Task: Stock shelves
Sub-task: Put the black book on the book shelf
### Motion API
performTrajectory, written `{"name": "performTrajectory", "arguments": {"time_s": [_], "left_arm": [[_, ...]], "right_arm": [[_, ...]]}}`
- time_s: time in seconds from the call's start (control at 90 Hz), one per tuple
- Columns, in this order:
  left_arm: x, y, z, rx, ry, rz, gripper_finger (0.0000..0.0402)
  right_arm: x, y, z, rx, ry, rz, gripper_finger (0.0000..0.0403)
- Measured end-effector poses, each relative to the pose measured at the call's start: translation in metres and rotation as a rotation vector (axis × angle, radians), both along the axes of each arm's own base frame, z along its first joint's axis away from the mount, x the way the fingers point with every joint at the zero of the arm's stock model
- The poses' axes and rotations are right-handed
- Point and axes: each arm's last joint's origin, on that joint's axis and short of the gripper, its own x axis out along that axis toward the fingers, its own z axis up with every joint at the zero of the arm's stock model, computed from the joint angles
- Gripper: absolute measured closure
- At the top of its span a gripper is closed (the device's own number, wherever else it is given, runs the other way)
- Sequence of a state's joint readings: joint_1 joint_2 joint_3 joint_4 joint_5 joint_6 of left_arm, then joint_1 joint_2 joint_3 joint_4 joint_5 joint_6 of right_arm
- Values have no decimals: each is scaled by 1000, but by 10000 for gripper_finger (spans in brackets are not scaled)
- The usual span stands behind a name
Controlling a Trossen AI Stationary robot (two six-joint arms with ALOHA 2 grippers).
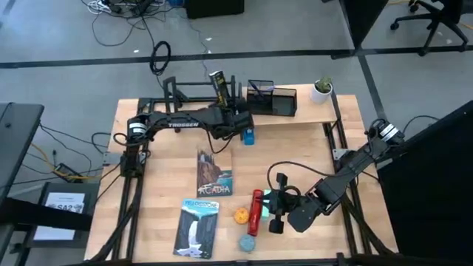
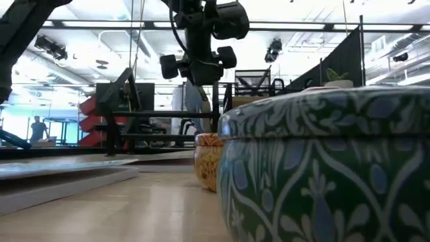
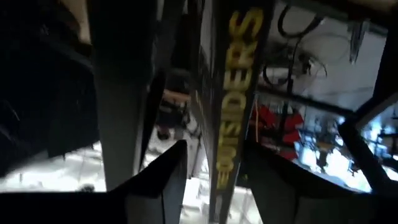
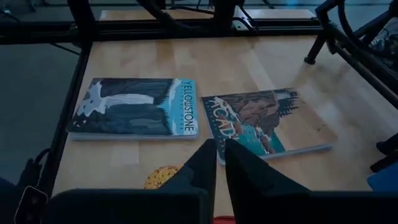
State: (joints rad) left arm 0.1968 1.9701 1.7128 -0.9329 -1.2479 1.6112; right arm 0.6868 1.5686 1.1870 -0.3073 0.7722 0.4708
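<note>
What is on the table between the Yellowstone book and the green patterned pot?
In the high view, a small orange pot stands between the Yellowstone book and the green pot.

A small potted plant is seen at the far right corner of the bench, with a black mesh organizer beside it. Cables are strewn over the grey floor beyond, and a wheeled office chair is parked at the far right.
</note>
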Motion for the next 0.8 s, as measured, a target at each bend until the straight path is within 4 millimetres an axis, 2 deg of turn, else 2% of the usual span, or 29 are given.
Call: {"name": "performTrajectory", "arguments": {"time_s": [0.256, 0.444, 0.567, 0.7, 0.8], "left_arm": [[-4, 3, 6, 69, -99, 60, 261], [-18, 12, 27, 108, -185, 111, 261], [-25, 22, 35, 105, -223, 141, 261], [-32, 43, 32, 18, -331, 191, 261], [-35, 51, 31, 53, -335, 225, 261]], "right_arm": [[0, 0, 0, 0, 0, 0, 396], [0, 0, 0, 0, 0, 0, 396], [0, 0, 0, 1, -2, 1, 396], [1, 0, 0, 3, -4, 0, 396], [1, 0, 0, 10, -5, 0, 396]]}}
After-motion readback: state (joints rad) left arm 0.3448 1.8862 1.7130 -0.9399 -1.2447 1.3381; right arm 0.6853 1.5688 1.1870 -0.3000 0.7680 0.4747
